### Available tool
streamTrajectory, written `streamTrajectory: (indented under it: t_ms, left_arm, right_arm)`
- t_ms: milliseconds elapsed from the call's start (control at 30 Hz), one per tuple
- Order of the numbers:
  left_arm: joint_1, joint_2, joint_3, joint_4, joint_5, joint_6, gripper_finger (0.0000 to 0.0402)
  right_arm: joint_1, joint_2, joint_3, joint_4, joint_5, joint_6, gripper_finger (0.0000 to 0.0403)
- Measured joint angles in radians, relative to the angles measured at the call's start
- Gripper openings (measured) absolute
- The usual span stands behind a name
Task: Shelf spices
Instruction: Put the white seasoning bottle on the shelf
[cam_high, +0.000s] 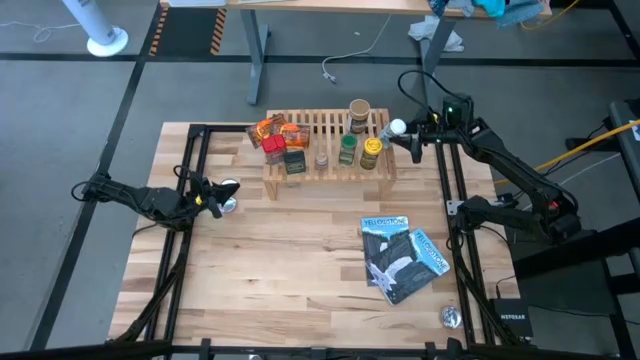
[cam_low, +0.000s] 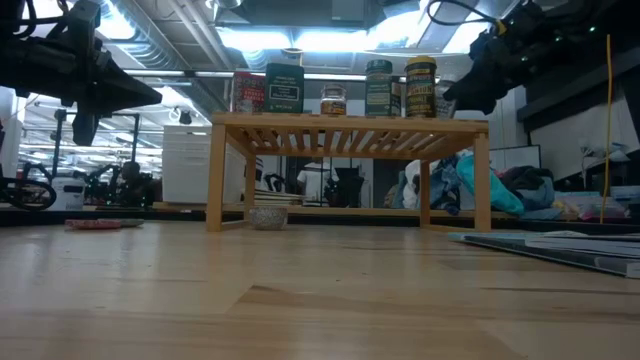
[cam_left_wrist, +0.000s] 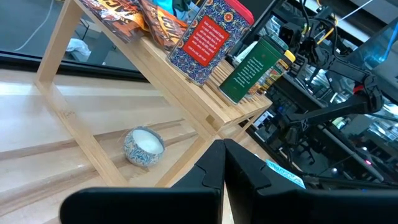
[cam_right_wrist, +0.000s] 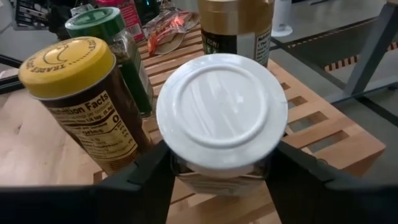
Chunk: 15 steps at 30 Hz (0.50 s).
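**Spices nearly all shelved; white-capped jar going onto the rack's right end**

Spices mostly up on the shelf (cam_high: 330, 150) already: orange packets (cam_high: 270, 130) and a red-capped jar (cam_high: 274, 150) at its left end, a dark square tin (cam_high: 295, 162) beside them, a small jar (cam_high: 322, 159) mid-rack, then green-capped (cam_high: 347, 148), yellow-capped (cam_high: 371, 152) and tan-capped (cam_high: 359, 110) jars toward the right end. Placement step in hand, by the look of it: white-capped jar (cam_right_wrist: 222, 118) clamped between the fingers of the right gripper (cam_high: 405, 132), held over the shelf's right end, just beside the yellow-capped jar and in front of the tan-capped one. One finger on each side of the jar body, below the cap, cap facing the wrist camera. Whether its base touches the slats: cannot tell. Next move probably calls for settling it upright on the slats, clear of the yellow-capped neighbour, then parting the fingers and backing off without nudging anything. Left gripper (cam_high: 213, 197) waiting off the shelf's left end, fingers pressed together, holding nothing. Small round dish (cam_left_wrist: 143, 147) on the tabletop under the shelf.
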Motion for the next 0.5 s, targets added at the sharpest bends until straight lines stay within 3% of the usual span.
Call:
streamTrajectory:
  t_ms: [500]
  left_arm:
    - [0.0,0.0,0.0,0.0,0.0,0.0,0.0]
  right_arm:
    - [0.0,0.001,-0.003,0.058,-0.026,0.015,0.0259]
